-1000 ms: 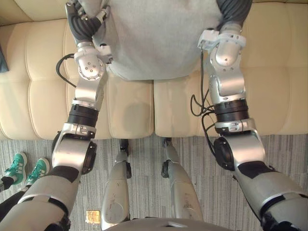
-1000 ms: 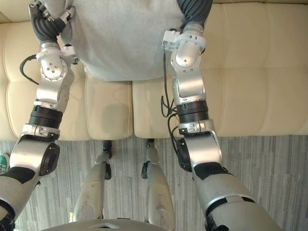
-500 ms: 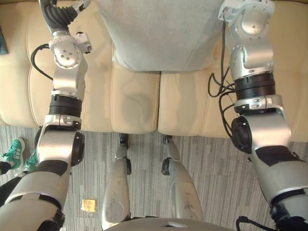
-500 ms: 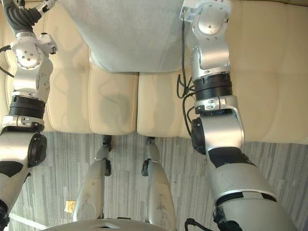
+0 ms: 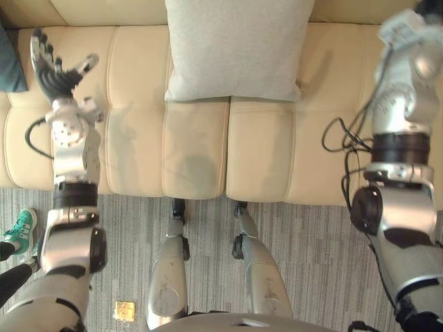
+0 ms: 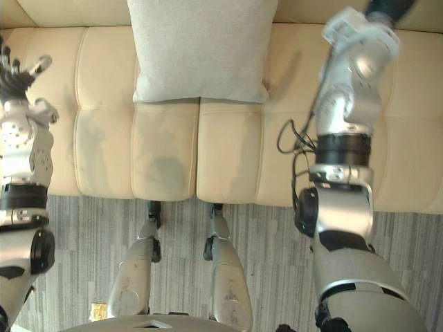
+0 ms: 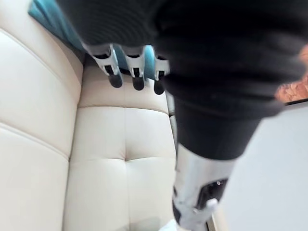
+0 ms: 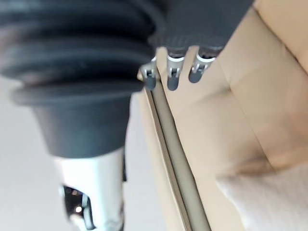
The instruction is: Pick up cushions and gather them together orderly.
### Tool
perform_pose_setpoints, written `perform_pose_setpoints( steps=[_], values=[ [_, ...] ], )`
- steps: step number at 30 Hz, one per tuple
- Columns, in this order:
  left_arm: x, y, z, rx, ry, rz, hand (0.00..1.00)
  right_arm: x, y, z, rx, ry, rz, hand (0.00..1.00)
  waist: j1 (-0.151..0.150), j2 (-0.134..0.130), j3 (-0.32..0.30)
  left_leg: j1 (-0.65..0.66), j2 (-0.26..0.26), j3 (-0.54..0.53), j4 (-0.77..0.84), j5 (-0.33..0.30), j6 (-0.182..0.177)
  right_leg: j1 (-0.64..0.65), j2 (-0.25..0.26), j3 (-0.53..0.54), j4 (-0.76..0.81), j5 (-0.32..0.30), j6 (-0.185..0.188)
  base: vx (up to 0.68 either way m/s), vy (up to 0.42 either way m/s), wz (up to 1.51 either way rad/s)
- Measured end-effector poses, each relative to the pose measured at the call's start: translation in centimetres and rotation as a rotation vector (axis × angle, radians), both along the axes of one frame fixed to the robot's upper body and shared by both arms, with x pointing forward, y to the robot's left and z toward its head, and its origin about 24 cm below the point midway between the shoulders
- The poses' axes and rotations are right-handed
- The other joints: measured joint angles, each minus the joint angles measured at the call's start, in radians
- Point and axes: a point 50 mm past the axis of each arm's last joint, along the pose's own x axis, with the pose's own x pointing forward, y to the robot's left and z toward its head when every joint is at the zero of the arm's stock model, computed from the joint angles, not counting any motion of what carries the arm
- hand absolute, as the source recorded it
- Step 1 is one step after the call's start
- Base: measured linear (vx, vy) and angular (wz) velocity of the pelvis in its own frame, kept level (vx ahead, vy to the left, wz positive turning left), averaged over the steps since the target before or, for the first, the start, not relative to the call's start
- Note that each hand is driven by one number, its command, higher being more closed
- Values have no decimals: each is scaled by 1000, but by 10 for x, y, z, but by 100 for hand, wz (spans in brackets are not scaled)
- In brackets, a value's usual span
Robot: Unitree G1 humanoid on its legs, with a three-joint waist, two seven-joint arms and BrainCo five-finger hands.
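Cream leather sofa (image 5: 263, 152) on a grey striped carpet (image 5: 311, 263), seen from above, carries two cushions. One light grey cushion (image 5: 235, 48) sits at the middle of the sofa, its near edge lying across the seam between two seat pads, and no hand touches it. One teal cushion (image 5: 10, 62) shows at the far left edge of the seat, well apart from the grey one. The left robot hand (image 5: 52, 72) hovers over the seat between the two cushions, nearer the teal one, with its fingers spread straight and holding nothing. The right robot hand (image 8: 172, 73) is raised off to the right of the grey cushion, its fingers relaxed and empty, with the sofa's cream leather past them. One green shoe (image 5: 17, 232) of a person stands on the carpet at the left, and one small gold square (image 5: 125, 310) lies on the carpet nearby
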Motion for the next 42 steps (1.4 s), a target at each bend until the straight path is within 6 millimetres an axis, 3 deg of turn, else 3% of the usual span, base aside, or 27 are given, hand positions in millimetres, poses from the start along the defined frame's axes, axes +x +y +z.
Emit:
perform_pose_setpoints(
  steps=[1,2,4,5,8,9,11,12,15,19,22,26,30,31,33,34,35,36,37,38,39,40,41,42],
  values=[
    [-4,3,-6,-1,10,8,0,-4,-6,-8,12,2,-17,0,-1,0,0,3,0,2,0,-1,1,2,0,1,0,0,0,0,51,-8],
    [-14,9,-25,-19,44,22,0,-12,-22,-34,30,46,-65,0,-1,0,0,17,0,7,0,-3,2,13,0,4,0,-1,2,5,61,-10],
    [-29,13,-52,-74,82,37,0,-22,-35,-77,61,137,-110,0,-4,0,0,53,1,10,0,-12,7,48,2,6,0,-8,5,26,65,-11],
    [-44,13,-85,-124,148,41,0,-35,-37,-121,75,238,-141,0,-6,1,-3,99,5,13,3,-27,10,95,6,8,0,-21,8,34,49,-8],
    [-71,3,-137,-202,275,27,0,-59,-33,-179,37,399,-162,0,-7,9,-45,147,7,16,2,-48,15,139,7,3,5,-47,13,44,54,-3],
    [-88,-2,-165,-241,358,24,0,-71,-25,-206,-10,497,-153,0,-7,9,-78,170,8,23,1,-61,22,158,9,4,6,-62,18,90,77,-11],
    [-111,-7,-199,-286,476,21,0,-84,-14,-239,-63,622,-119,0,-6,9,-114,210,11,37,5,-77,22,192,13,19,7,-71,19,100,76,-21],
    [-130,-10,-227,-322,586,20,0,-94,-2,-264,-80,713,-69,0,-5,14,-136,243,15,49,22,-99,25,224,16,24,8,-79,21,89,68,-28],
    [-174,-26,-283,-349,871,8,0,-118,30,-318,-124,929,75,0,-9,32,-196,294,17,71,51,-139,28,276,17,46,8,-100,22,75,67,-24],
    [-226,-56,-337,-473,1165,6,0,-150,66,-386,-228,1269,258,0,-28,42,-251,370,19,91,72,-180,31,363,15,51,4,-119,34,47,65,-14],
    [-257,-76,-357,-543,1310,2,0,-177,75,-420,-244,1465,306,0,-30,35,-303,411,16,98,72,-201,26,402,15,52,-1,-127,40,38,52,-6],
    [-273,-80,-366,-575,1385,13,0,-212,79,-457,-192,1689,347,0,-30,22,-323,469,14,105,69,-213,24,453,12,58,-1,-137,45,17,56,-4],
    [-275,-80,-368,-592,1400,22,0,-224,79,-467,-145,1763,351,0,-30,18,-318,492,16,138,78,-220,24,440,14,95,42,-149,49,-5,39,-27],
    [-273,-80,-368,-591,1397,22,0,-224,78,-468,-140,1766,347,0,-30,27,-302,504,19,149,97,-226,23,419,16,104,115,-171,53,-36,41,-27],
    [-270,-79,-367,-586,1391,25,0,-224,80,-469,-130,1769,345,0,-34,13,-285,495,26,158,138,-240,30,373,12,104,223,-215,60,-88,14,-15],
    [-269,-77,-367,-588,1388,32,0,-221,82,-470,-120,1773,352,0,-28,25,-290,477,39,159,153,-238,34,344,3,93,268,-250,70,-95,-37,-5],
    [-269,-78,-367,-592,1386,34,0,-216,85,-469,-121,1762,360,0,-24,20,-286,470,44,160,160,-236,34,315,-9,69,347,-297,50,-103,-97,21],
    [-267,-70,-365,-599,1369,74,0,-214,88,-469,-118,1750,366,0,-29,-10,-262,450,44,140,194,-236,33,248,-80,-3,690,-417,35,-38,-153,51],
    [-265,-62,-363,-583,1360,94,0,-216,91,-471,-107,1761,374,0,-28,-38,-265,432,43,113,221,-237,32,254,-127,-20,813,-457,60,-36,-248,70],
    [-264,-55,-361,-564,1349,114,0,-220,96,-475,-91,1781,387,0,-24,-71,-268,410,40,96,266,-245,22,252,-153,-23,846,-478,98,-8,-234,53],
    [-263,-52,-360,-565,1342,125,0,-218,97,-475,-90,1779,388,0,-24,-73,-265,393,42,83,285,-249,18,249,-145,-40,843,-482,97,-79,-195,19],
    [-264,-55,-361,-608,1337,146,0,-209,97,-472,-108,1758,385,0,-6,-70,-271,351,52,80,279,-251,20,277,-97,-50,710,-482,103,-191,-74,-40],
    [-265,-64,-363,-642,1335,143,0,-198,92,-467,-140,1734,372,0,27,-41,-278,346,56,93,223,-206,50,326,-72,-32,656,-531,94,-233,-64,-57],
    [-264,-64,-363,-649,1322,147,0,-194,94,-466,-145,1726,377,0,29,-49,-270,336,53,109,225,-189,40,333,-90,-47,701,-568,74,-186,-110,-52]
  ],
)
